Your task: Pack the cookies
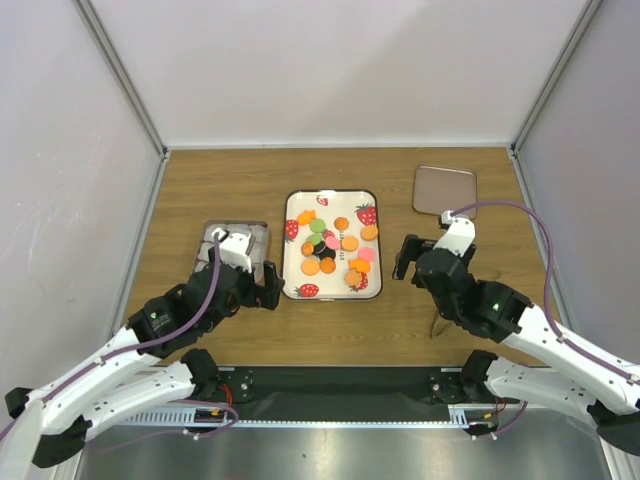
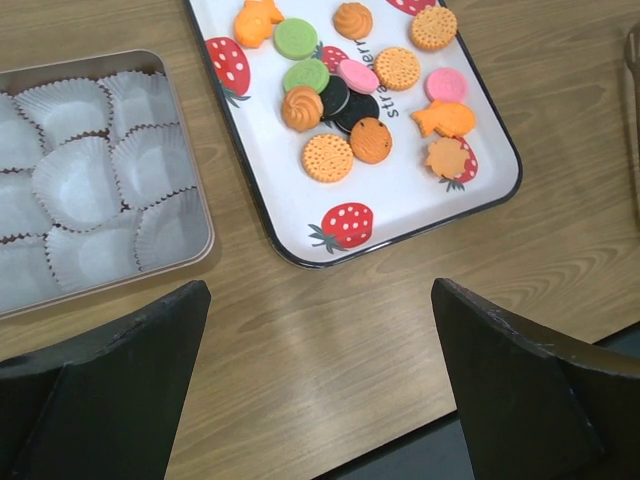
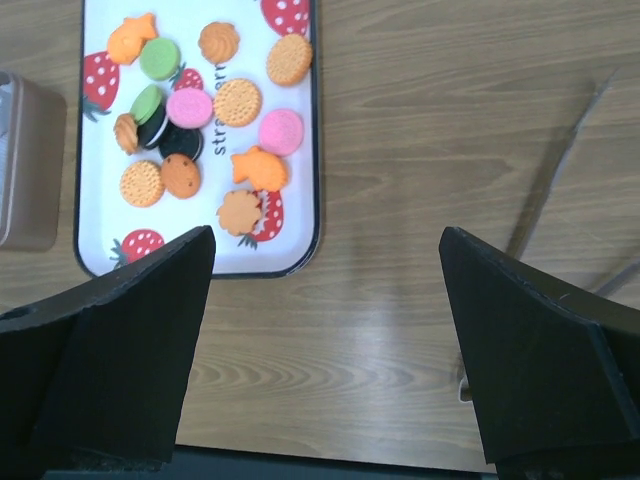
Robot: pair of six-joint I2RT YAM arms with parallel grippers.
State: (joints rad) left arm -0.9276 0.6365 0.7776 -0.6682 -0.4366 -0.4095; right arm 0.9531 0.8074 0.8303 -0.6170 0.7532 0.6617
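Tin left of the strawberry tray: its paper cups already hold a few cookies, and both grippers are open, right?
No. The left wrist view shows the paper cups in the tin empty; the cookies lie on the strawberry tray. The left gripper and right gripper are open.

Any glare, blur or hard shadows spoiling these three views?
Top external: even light, sharp, though the cookies are small. Left wrist: cookies crisp; the left tool is a dark, featureless shape. Right wrist: pale sheen on the table near the right tool, thin arms of metal tongs at right, no blur.
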